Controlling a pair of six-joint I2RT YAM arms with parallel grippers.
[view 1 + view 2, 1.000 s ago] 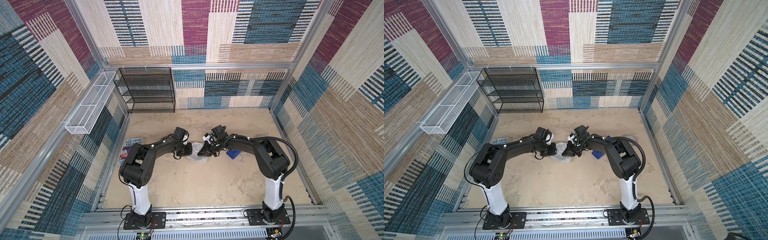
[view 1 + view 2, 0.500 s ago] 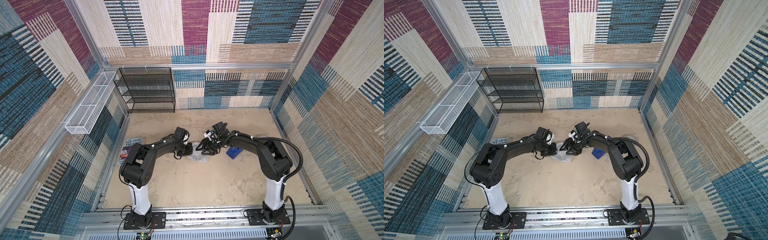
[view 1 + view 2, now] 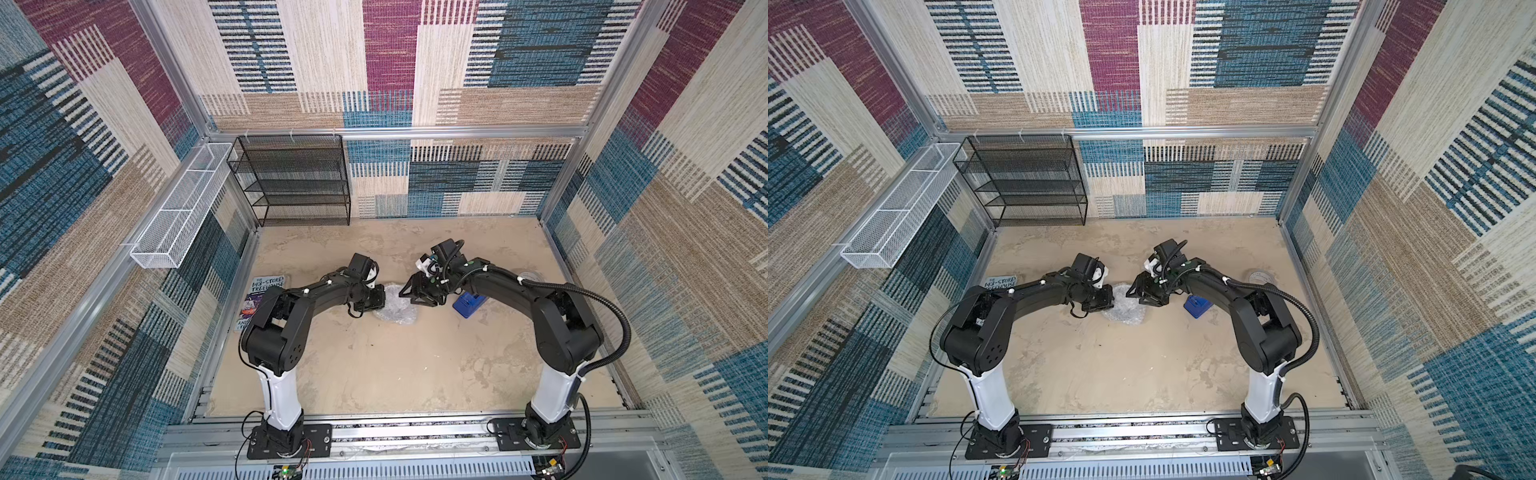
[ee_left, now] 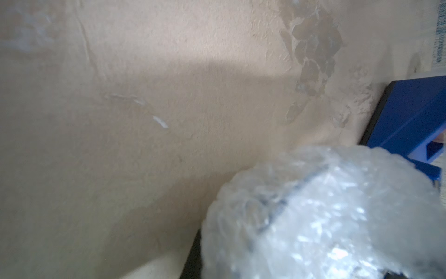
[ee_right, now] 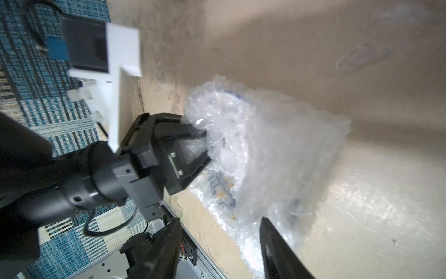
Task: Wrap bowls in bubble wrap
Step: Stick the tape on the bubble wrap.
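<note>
1 bowl (image 5: 220,186) blurred under bubble wrap (image 5: 289,145) | L end effector (image 5: 206,142) pinching wrap | R end effector (image 5: 220,219) released

Right end effector (image 3: 409,296) has opened (jaws now apart).

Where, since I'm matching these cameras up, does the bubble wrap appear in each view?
Top view: bubble wrap just below centre.
Top view: again just below centre.
Left wrist: lower right, close up.
Right wrist: centre.
Shared landmark: left gripper clamped on its edge.
</note>
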